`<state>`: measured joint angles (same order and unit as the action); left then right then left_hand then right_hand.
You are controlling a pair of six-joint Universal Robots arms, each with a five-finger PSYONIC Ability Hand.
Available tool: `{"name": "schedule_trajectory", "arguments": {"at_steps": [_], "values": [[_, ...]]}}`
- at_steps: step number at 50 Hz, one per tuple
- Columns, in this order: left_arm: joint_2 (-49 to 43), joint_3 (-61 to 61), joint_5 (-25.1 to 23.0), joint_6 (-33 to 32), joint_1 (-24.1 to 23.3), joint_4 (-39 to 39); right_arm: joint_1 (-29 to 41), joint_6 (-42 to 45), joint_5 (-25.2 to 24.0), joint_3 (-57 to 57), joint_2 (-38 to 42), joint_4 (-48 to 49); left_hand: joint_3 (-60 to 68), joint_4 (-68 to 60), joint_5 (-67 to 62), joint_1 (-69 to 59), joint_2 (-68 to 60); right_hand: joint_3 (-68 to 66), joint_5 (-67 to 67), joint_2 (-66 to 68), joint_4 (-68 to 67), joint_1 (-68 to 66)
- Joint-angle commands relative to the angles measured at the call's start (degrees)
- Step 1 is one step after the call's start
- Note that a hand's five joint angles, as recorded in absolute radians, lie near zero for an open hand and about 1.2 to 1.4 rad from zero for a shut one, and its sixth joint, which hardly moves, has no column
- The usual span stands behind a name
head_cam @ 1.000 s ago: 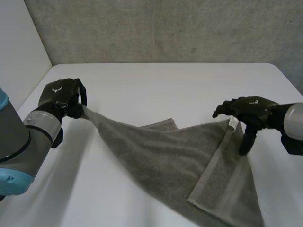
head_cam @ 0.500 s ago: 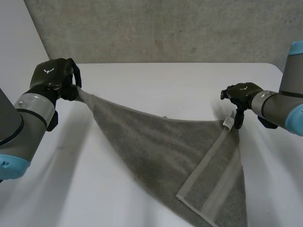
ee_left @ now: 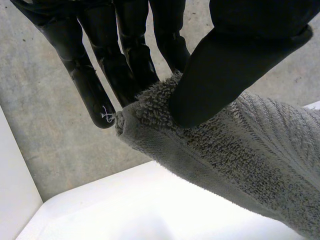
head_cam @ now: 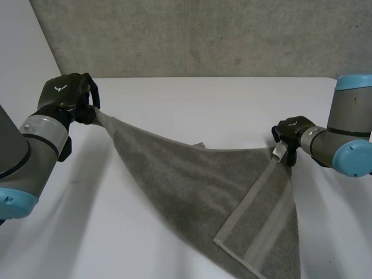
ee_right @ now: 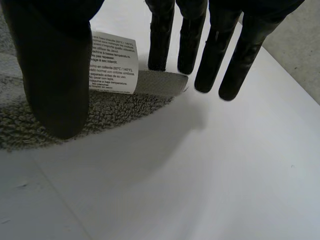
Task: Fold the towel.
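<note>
Low down, the towel [head_cam: 192, 192] runs out of view at its near edge.

Towel [head_cam: 192, 180] lower end cut off at head view's edge; label [ee_right: 114, 62] print unreadable.

Left hand [ee_left: 150, 55] pinches the grey towel's [ee_left: 250, 150] corner.

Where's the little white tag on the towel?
In the head view, the white tag hangs at the right-side corner of the towel, beside the right hand pinching that corner.
</note>
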<state>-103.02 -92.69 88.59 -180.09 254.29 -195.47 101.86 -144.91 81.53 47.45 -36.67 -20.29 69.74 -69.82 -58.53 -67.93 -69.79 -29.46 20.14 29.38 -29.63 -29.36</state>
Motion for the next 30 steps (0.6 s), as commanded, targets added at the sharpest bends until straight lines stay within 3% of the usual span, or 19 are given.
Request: {"name": "schedule_trajectory", "arguments": {"at_steps": [1,3,6,7,15,22,24,30], "values": [[-0.07,-0.21,0.00,0.00,-0.02,-0.08,0.00,-0.10,0.21,-0.86,1.08,0.43,10.26,-10.18,-11.47,-12.07,-10.21,-12.25,11.57,12.33,-12.08,-12.35],[-0.08,-0.12,0.00,0.00,-0.02,-0.17,0.00,-0.10,0.21,-1.13,1.08,0.60,10.26,-10.18,-11.47,-12.07,-10.21,-30.32,29.64,30.40,-30.15,-30.41],[-0.77,0.32,0.00,0.00,0.06,-0.17,0.00,-0.10,0.21,-1.57,1.08,0.78,10.26,-10.18,-11.47,-12.07,-10.21,-40.17,39.49,40.25,-40.00,-40.27],[-0.78,0.32,0.00,0.00,0.06,-0.17,0.00,-0.10,0.21,-2.00,1.08,0.95,10.26,-10.18,-11.47,-12.07,-10.21,-50.44,49.76,50.52,-50.27,-50.53],[-4.82,8.32,-0.18,0.18,0.15,0.09,0.09,0.95,0.21,-10.76,0.90,2.97,10.26,-10.18,-11.47,-12.07,-10.21,-50.54,49.86,50.62,-50.37,-50.64],[-11.49,32.43,0.96,0.70,0.15,0.27,1.67,-0.37,0.82,-28.90,-0.68,9.13,10.26,-10.18,-11.47,-12.07,-10.21,-50.54,49.86,50.62,-50.37,-50.64],[-12.20,37.67,1.41,1.05,0.15,0.09,3.60,-3.69,0.82,-34.85,-3.83,15.42,10.26,-10.18,-11.47,-12.07,-10.21,-50.54,49.86,50.62,-50.37,-50.64],[-13.96,52.24,6.67,1.23,0.15,-0.52,3.52,-11.00,1.09,-34.00,-10.70,23.10,10.26,-10.18,-11.47,-12.07,-10.21,-50.54,49.86,50.62,-50.37,-50.64]]}}
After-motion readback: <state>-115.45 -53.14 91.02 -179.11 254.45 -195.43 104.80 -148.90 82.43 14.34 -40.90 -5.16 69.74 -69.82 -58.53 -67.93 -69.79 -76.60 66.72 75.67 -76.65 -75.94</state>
